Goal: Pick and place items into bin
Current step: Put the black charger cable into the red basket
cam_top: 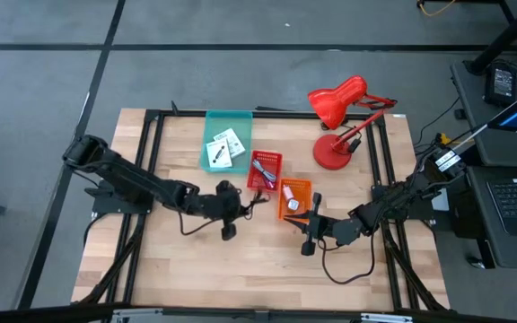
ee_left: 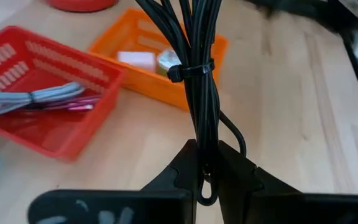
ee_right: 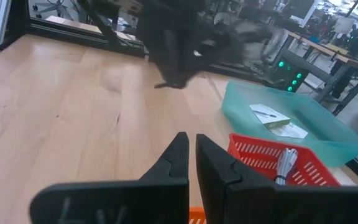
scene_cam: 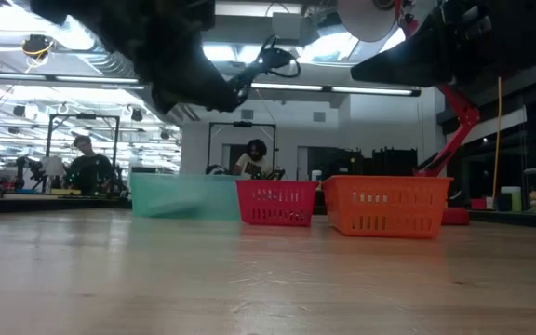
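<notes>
The left arm reaches from the left side of the wooden table (cam_top: 196, 269) toward the middle, and the left gripper (cam_top: 240, 205) hangs above the boards, just beside the near left corner of the red basket (cam_top: 264, 170). Its fingers (ee_left: 182, 171) are closed tight on a black cable (ee_left: 194, 68), a bundle of several strands tied with a thin black strap; the bundle hangs in the air over the wood, close to the baskets. Behind the gripper, at the far side of the table, stands the teal bin (cam_top: 227, 137) with two white cards (cam_top: 223, 148) with black print lying flat inside it. To the right of the bin, and touching it, is the red basket, which holds a grey cable and a pink cable (ee_left: 73, 107) lying together on its floor. Next comes the orange basket (cam_top: 295, 198), just beside the red one, with a small pink piece (ee_left: 135, 60) and a round bluish piece (ee_left: 166, 60) inside. The right gripper (cam_top: 313, 222) is well above the table at the near left corner of the orange basket, and its two fingers (ee_right: 180, 158) stand close together with only a thin gap and nothing between them. At the far right the red desk lamp (cam_top: 337, 126) stands on its round base.
</notes>
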Tool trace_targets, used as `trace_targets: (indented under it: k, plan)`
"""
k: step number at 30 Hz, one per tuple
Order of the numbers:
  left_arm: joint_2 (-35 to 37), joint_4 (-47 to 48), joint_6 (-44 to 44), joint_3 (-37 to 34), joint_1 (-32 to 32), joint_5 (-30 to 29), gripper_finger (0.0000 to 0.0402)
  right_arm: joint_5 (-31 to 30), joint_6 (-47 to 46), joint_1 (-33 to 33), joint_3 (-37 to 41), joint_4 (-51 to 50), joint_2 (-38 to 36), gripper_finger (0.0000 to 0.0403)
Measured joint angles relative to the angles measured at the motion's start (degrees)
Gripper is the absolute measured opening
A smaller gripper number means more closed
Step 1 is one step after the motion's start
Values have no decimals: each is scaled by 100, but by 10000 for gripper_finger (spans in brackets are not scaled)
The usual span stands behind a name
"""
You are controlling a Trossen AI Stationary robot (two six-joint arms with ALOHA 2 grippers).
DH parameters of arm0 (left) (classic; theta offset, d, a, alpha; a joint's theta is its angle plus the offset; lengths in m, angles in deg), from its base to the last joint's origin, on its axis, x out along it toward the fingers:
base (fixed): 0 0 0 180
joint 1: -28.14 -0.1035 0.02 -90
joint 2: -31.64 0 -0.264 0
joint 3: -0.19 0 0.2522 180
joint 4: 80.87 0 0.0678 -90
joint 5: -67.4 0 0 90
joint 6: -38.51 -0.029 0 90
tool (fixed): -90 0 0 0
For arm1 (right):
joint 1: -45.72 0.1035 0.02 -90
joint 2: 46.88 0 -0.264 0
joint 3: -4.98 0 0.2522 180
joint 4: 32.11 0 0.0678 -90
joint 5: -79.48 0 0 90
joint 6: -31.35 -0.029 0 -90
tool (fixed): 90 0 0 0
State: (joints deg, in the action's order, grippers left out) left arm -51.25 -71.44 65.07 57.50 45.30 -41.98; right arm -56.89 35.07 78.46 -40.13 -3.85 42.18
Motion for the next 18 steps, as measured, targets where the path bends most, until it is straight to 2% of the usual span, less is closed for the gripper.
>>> trace_targets:
  k: [7,13,18]
  plan:
    - [-12,-30,419,2,-492,45,28,-7,61,0,-2,18,0,12]
    - [-157,2,722,94,-1030,428,28,-9,-37,-1,-4,-4,0,12]
    - [-453,118,702,456,-1481,817,28,-9,-37,-10,-2,-30,0,12]
